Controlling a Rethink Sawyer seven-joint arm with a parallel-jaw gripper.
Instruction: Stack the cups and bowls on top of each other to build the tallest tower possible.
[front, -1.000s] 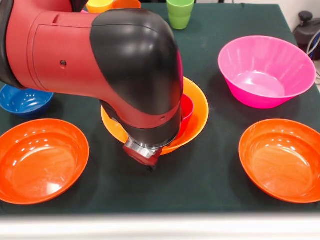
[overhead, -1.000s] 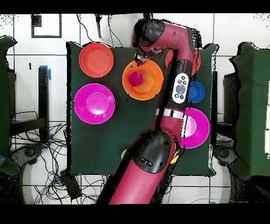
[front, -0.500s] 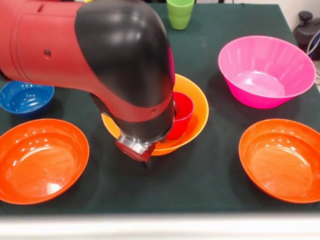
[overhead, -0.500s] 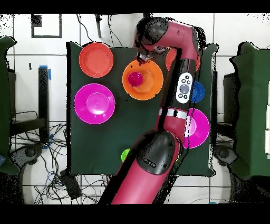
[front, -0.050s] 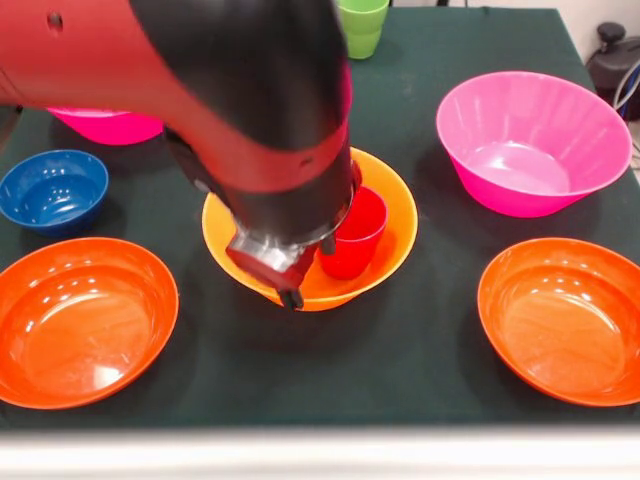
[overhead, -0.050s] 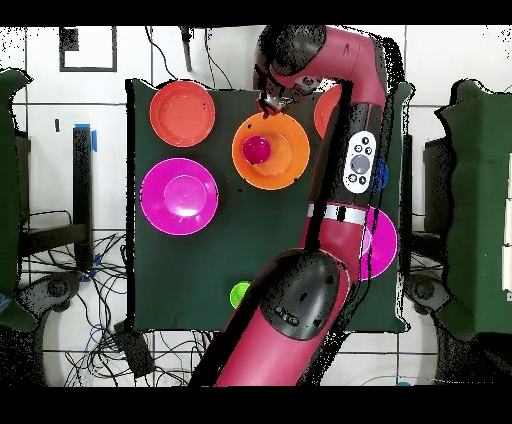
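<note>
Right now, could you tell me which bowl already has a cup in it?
The large orange bowl at the centre: the red cup stands upright inside. Every other visible bowl is empty.

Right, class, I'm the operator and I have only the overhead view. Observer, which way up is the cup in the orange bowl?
Observer: The cup stands upright, mouth up, inside the orange bowl.
Operator: The arm covers most of the blue bowl for me. Anything in it?
Observer: No, the front view shows it whole and empty.
Operator: And the shallow bowl beside it?
Observer: Also empty, and set apart from the blue bowl.
</note>
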